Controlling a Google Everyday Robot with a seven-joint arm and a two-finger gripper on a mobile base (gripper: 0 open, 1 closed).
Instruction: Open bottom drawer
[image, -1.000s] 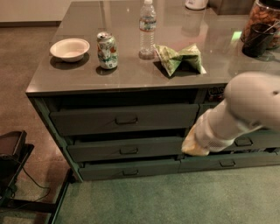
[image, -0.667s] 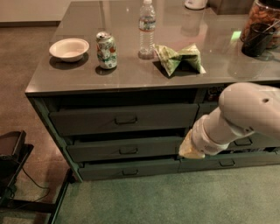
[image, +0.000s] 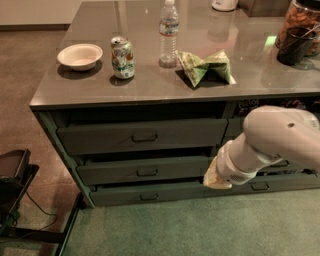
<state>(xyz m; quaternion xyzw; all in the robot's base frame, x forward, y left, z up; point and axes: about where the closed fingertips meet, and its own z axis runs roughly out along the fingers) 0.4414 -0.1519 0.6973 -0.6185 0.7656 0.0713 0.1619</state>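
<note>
The bottom drawer (image: 150, 194) is the thin dark grey-green front lowest in the left stack, with a small loop pull (image: 149, 197) at its centre. A dark gap shows above it. Two taller fronts (image: 142, 136) sit above it. My gripper (image: 216, 178) is at the end of the white arm (image: 272, 137). It is low in front of the cabinet, at the right end of the bottom drawer and well to the right of its pull. The arm hides most of the gripper.
The neighbouring stack's thin front (image: 280, 183) lies behind the arm. On the counter are a bowl (image: 80, 55), a can (image: 123, 57), a water bottle (image: 169, 31), a green bag (image: 204, 67) and a dark jar (image: 296, 36). A black stand (image: 15, 182) is at lower left.
The arm has dropped a little and shifted slightly left, bringing the gripper lower, toward the level of the bottom drawer. The drawers look unchanged.
</note>
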